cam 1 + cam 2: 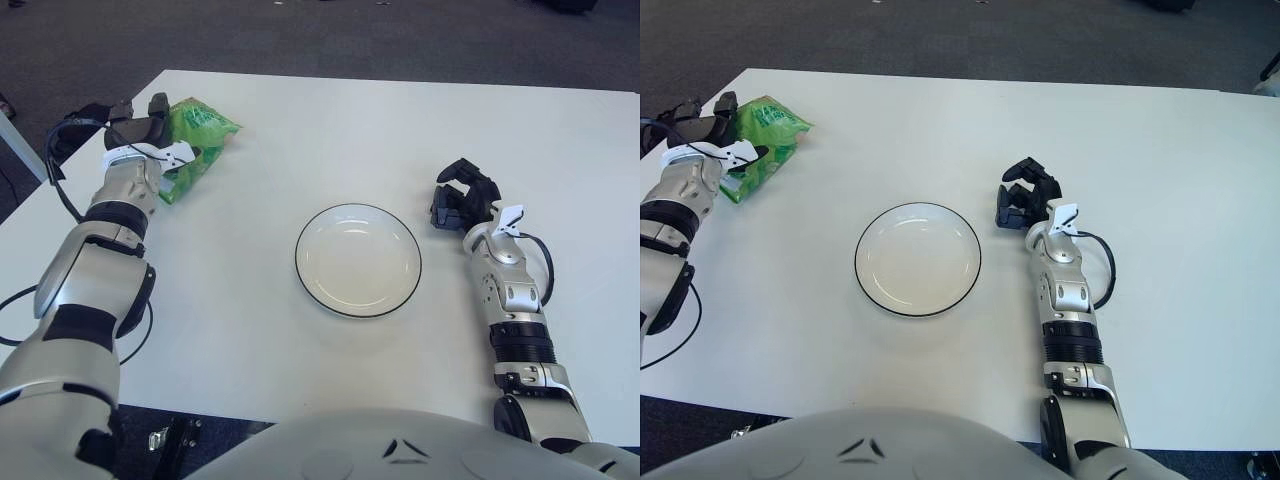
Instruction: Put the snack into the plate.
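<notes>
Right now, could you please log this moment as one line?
left hand: at green snack bag, grasp unclear | plate: empty | right hand: idle right of plate

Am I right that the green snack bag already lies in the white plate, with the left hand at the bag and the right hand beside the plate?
Not quite: the green snack bag lies on the table at the far left, apart from the plate, which holds nothing, as the left eye view shows. The left hand is at the bag; the right hand is beside the plate.
</notes>
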You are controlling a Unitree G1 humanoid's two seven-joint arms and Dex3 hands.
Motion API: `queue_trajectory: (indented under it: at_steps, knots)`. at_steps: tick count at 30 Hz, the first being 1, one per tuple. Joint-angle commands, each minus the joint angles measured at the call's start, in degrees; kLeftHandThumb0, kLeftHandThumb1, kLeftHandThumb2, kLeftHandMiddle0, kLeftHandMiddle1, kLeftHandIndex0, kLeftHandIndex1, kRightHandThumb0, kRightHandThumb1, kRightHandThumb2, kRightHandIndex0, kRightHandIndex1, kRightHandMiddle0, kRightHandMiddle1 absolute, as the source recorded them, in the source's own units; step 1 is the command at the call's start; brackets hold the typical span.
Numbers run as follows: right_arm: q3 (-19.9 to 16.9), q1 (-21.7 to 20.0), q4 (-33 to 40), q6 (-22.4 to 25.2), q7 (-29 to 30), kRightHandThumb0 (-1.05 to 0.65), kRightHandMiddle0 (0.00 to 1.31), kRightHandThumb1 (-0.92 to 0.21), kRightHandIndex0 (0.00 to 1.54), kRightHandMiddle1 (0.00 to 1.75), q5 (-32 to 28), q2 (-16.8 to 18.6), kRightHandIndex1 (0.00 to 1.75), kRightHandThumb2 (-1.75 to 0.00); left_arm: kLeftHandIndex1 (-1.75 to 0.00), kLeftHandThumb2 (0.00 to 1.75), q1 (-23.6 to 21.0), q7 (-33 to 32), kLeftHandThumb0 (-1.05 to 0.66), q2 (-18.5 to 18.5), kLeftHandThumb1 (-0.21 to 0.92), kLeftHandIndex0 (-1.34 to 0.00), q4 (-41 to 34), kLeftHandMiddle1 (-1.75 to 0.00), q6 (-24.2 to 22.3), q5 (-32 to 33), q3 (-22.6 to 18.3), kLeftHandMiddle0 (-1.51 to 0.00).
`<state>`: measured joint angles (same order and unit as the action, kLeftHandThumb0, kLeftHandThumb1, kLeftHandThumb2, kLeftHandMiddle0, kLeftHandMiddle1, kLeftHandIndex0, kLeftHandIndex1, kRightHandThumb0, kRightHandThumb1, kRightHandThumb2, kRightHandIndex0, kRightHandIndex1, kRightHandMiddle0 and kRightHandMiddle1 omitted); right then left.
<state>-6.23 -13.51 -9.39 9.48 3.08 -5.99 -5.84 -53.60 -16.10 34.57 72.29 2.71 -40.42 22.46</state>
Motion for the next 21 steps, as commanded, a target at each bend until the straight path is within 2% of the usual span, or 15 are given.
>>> queue_trajectory:
  at_steps: [1,6,17,19,21]
  knots:
    - [0.01,4.35,-4.04,3.58,1.1,-0.01,0.66,-0.07,0.8,1.57,0.77,1.42,1.75,-1.55,0.0,0.72,-0.64,2.16,-1.05,-1.5,0.92,0.0,1.5,0.0,0.21,2.47,-1.36,0.0]
    - [0.15,4.57,-3.81,3.48,1.54,-0.01,0.66,-0.07,0.8,1.57,1.14,1.68,1.75,-1.56,0.0,0.74,0.39,3.27,-1.05,-4.13,0.92,0.0,3.57,0.0,0.04,5.61,-3.1,0.0]
    - [-0.13,4.37,-4.02,3.35,0.67,-0.01,0.63,-0.07,0.8,1.62,0.44,1.61,1.75,-1.57,-0.02,0.8,0.71,2.21,-1.05,-5.73,0.92,-0.03,3.98,-0.03,-0.23,6.15,-2.31,-0.06]
    - [-0.11,4.32,-4.28,2.99,0.19,-0.01,0.63,-0.07,0.8,1.62,0.35,1.52,1.75,-1.57,-0.1,0.77,0.99,1.27,-1.05,-5.99,0.92,-0.01,3.9,-0.17,0.55,6.48,-2.61,-0.05]
    - [-0.09,4.25,-4.56,2.73,-0.06,-0.01,0.63,-0.07,0.81,1.61,0.43,1.53,1.75,-1.57,-0.16,0.73,1.18,0.56,-1.05,-6.15,0.92,0.0,3.87,-0.38,1.27,6.84,-2.9,-0.02]
